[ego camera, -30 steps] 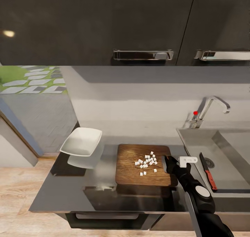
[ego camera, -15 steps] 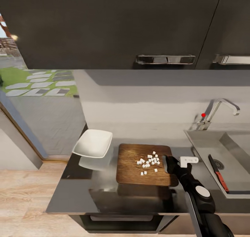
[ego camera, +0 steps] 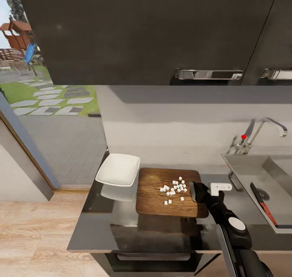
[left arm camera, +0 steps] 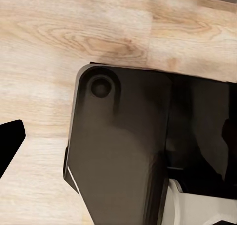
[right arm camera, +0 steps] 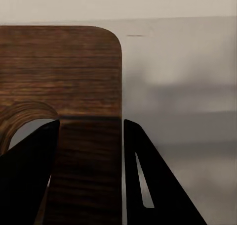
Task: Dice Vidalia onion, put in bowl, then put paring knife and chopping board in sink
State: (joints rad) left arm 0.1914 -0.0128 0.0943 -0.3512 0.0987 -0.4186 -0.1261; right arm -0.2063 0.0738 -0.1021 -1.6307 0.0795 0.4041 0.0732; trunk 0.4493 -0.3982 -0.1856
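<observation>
Spillage is what I am guarding against: the diced onion [ego camera: 173,187] is lying loose on the chopping board [ego camera: 154,195] just ahead of my right gripper [ego camera: 196,191], so any tilt or jerk in carrying the board toward the bowl [ego camera: 118,170], to the left of the board, could scatter the bits over the countertop [ego camera: 97,228]. I am reaching the right arm forward and low, its fingers [right arm camera: 148,185] straddling the board's right edge, seemingly clamping it. The paring knife [ego camera: 263,207] is lying in the sink [ego camera: 247,163], off to the gripper's right.
</observation>
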